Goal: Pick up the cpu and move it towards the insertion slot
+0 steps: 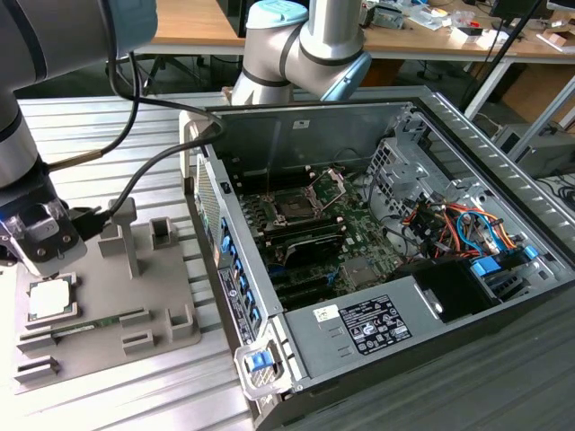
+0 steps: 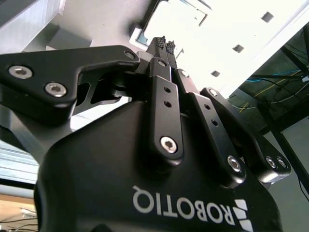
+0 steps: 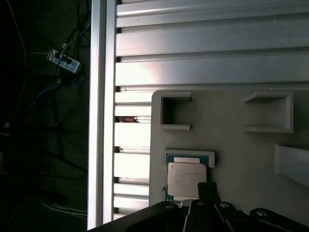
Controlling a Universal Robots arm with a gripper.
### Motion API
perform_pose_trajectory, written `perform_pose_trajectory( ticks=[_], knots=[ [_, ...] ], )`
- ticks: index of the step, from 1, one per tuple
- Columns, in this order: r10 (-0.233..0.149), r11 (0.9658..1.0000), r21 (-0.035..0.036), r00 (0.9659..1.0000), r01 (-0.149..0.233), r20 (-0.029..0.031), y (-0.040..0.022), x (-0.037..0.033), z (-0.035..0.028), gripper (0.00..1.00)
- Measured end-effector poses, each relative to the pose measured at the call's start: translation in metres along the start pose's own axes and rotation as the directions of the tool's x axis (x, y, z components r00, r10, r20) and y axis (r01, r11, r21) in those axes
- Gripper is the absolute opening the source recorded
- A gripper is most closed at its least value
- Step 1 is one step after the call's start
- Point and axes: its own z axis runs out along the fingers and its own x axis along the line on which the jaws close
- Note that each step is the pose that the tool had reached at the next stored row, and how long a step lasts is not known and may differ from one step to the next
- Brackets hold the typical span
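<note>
The cpu [image 1: 48, 299] lies flat in a shallow seat on the grey fixture plate [image 1: 162, 296] at the exterior view's left, silvery top up with a thin green rim. My gripper [image 1: 56, 272] hangs just above it. The first wrist view has the cpu [image 3: 185, 180] close under the dark fingertips [image 3: 207, 189], which reach its edge. In the second wrist view the gripper [image 2: 165, 43] has its two pads pressed together with nothing between them. The insertion slot [image 1: 295, 205] sits inside the open computer case, its silver retention plate [image 1: 329, 184] hinged up.
A long green memory stick [image 1: 90, 325] lies on the fixture plate beside several grey holders and a post [image 1: 126, 235]. The computer case wall [image 1: 225, 260] rises between fixture and motherboard. A black cable [image 1: 153, 162] hangs from the arm. The table is ribbed aluminium [image 3: 212, 53].
</note>
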Motion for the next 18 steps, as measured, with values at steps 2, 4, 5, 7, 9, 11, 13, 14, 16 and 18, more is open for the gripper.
perform_pose_trajectory(
  ticks=[2,4,5,7,9,11,13,14,16,18],
  knots=[
    [0.0,1.0,0.0,1.0,0.0,0.0,-0.0001,0.0002,0.0006,0.11],
    [0.0,1.0,0.0,1.0,0.0,0.0,-0.0002,0.0004,0.0011,0.11],
    [0.0,1.0,-0.0001,1.0,0.0,0.0002,-0.0003,0.0005,0.0015,0.11],
    [0.0,1.0,0.0,1.0,0.0,0.0,-0.0009,0.0015,0.002,0.11],
    [0.0,1.0,0.0,1.0,0.0,0.0,-0.0014,0.0019,0.0024,0.11],
    [0.0,1.0,-0.0001,1.0,0.0,0.0001,-0.002,0.0021,0.0029,0.11],
    [0.0,1.0,0.0001,1.0,0.0,0.0,-0.0026,0.0024,0.0034,0.11],
    [0.0,1.0,0.0,1.0,0.0,0.0,-0.003,0.0026,0.0038,0.11],
    [0.0,1.0,0.0,1.0,0.0,0.0,-0.0033,0.0027,0.0041,0.11],
    [0.0,1.0,0.0,1.0,0.0,0.0,-0.0036,0.003,0.0047,0.11]
  ],
)
